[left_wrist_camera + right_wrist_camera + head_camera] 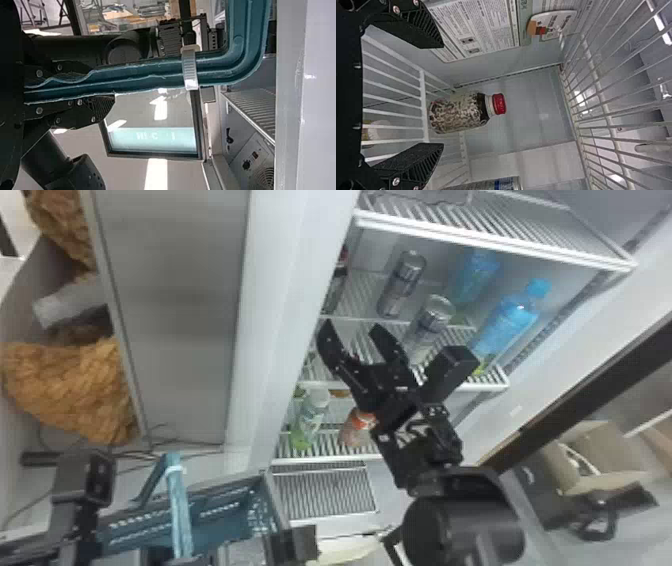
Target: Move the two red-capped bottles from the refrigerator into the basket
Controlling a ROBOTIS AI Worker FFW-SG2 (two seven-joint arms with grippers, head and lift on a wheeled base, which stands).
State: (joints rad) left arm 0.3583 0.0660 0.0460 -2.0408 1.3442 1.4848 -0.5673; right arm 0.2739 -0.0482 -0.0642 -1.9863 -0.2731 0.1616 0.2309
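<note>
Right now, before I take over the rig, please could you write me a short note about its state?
Left end effector: closed on the basket handle.
Right end effector: open and empty, inside the fridge.
Bottles: one red-capped bottle stands upright on a wire shelf, ahead of the right end effector, not gripped. I cannot tell where the second is.
Done: basket held by the fridge; whether it already has a bottle, I cannot tell.
Left: grip this bottle, put it in the basket, check for the other.
</note>
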